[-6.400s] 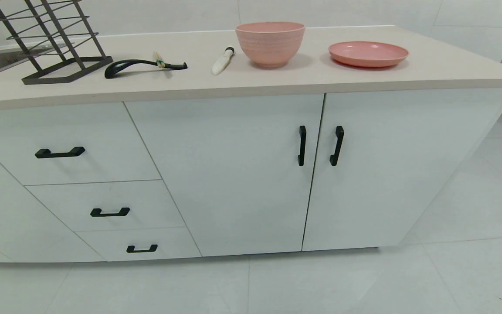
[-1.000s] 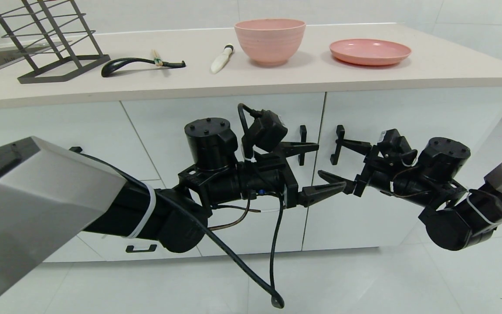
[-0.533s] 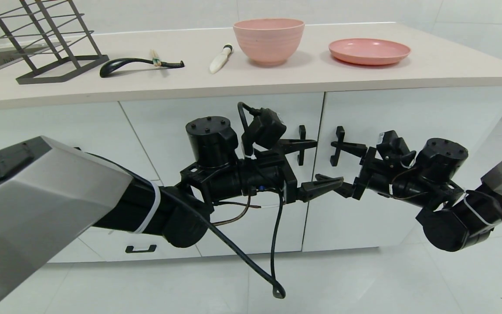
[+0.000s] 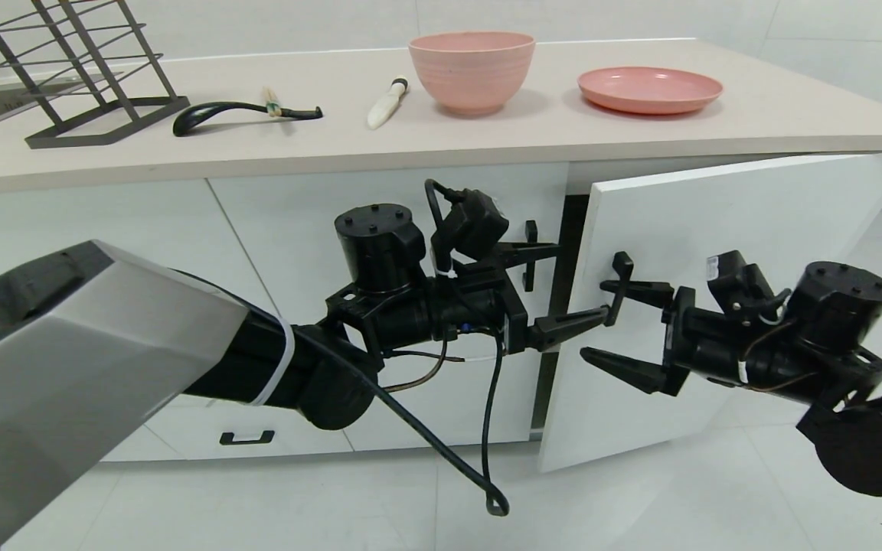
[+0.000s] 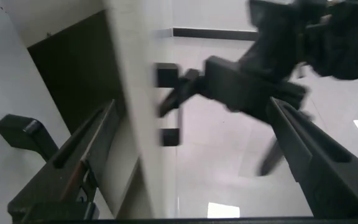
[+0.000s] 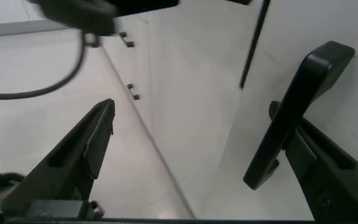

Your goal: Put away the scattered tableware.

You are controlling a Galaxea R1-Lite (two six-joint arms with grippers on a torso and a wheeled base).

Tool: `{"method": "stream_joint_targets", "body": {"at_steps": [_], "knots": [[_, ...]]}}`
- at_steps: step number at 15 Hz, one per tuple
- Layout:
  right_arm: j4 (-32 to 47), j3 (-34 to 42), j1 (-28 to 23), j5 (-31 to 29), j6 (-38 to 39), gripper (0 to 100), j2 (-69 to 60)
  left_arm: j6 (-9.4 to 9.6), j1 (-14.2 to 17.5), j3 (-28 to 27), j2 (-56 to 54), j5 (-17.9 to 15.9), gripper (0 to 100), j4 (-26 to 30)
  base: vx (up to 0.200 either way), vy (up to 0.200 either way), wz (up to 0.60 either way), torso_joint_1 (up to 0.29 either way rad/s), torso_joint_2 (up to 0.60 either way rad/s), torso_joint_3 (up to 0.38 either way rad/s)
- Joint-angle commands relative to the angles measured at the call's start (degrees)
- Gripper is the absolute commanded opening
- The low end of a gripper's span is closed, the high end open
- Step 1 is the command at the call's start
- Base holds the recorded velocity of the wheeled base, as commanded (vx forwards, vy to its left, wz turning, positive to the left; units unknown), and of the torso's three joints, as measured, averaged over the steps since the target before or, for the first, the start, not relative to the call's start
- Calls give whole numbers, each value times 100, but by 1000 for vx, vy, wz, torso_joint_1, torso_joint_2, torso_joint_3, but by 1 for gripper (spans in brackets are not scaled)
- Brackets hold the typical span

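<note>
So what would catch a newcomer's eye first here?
Probably the right-hand cabinet door, standing partly open, with the right gripper wide open in front of it and one finger at its black handle. The left gripper, also open, is right beside it. Up on the countertop sit a pink bowl and a pink plate.

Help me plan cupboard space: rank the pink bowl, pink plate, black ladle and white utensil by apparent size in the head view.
1. pink bowl and pink plate: too close to rank; plate wider, bowl taller.
2. black ladle: long but thin.
3. white utensil: smallest.
</note>
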Motion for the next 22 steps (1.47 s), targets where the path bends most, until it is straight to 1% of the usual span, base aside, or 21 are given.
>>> {"method": "stream_joint_targets", "body": {"at_steps": [1,2,4,6,7,8,9,10,11,13,14,15,16,18,19,20,22], "knots": [[-39,949,-17,71,-26,100,-1002,5,-102,-127,125,0,100,0,0,0,0,0,0,0],[-30,1143,-17,71,-35,100,-1143,5,-172,-197,160,0,100,0,0,0,0,0,0,0],[-30,1415,-17,71,-52,100,-1327,23,-427,-320,257,-18,100,-61,0,0,0,0,0,0],[-22,1468,-26,71,-78,100,-1301,23,-743,-312,284,-167,100,-237,0,0,0,0,0,0],[-22,1468,-35,71,-78,100,-1283,23,-805,-320,310,-203,100,-237,0,0,0,0,0,0],[-13,1477,-52,62,-140,100,-1195,14,-954,-320,363,-220,100,-246,0,0,0,0,0,0],[-13,1494,-61,62,-149,100,-1169,5,-998,-329,389,-229,100,-246,0,0,0,0,0,0],[-13,1564,-167,35,-166,100,-1081,-12,-1139,-320,398,-220,100,-246,0,0,0,0,0,0],[-4,1591,-272,27,-175,100,-1037,-12,-1183,-320,389,-211,100,-246,0,0,0,0,0,0],[-13,1626,-826,9,-263,100,-888,-21,-1227,-320,371,-176,100,-237,0,0,0,0,0,0],[-13,1635,-914,9,-263,100,-888,-21,-1227,-320,371,-176,100,-237,0,0,0,0,0,0],[-13,1670,-1125,18,-272,100,-888,-83,-1227,-320,371,-167,100,-246,0,0,0,0,0,0],[-13,1784,-1169,18,-272,100,-897,-206,-1227,-329,371,-159,100,-254,0,0,0,0,0,0],[-13,1890,-1169,18,-281,100,-897,-346,-1227,-435,398,-79,100,-360,0,0,0,0,0,0],[-13,1872,-1212,9,-281,100,-888,-452,-1227,-479,407,-27,100,-404,0,0,0,0,0,0],[-13,1881,-1265,9,-281,100,-888,-513,-1227,-496,407,-27,100,-404,0,0,0,0,0,0],[-13,1942,-1265,9,-281,100,-967,-513,-1236,-523,459,-9,100,-404,0,0,0,0,0,0]]}}
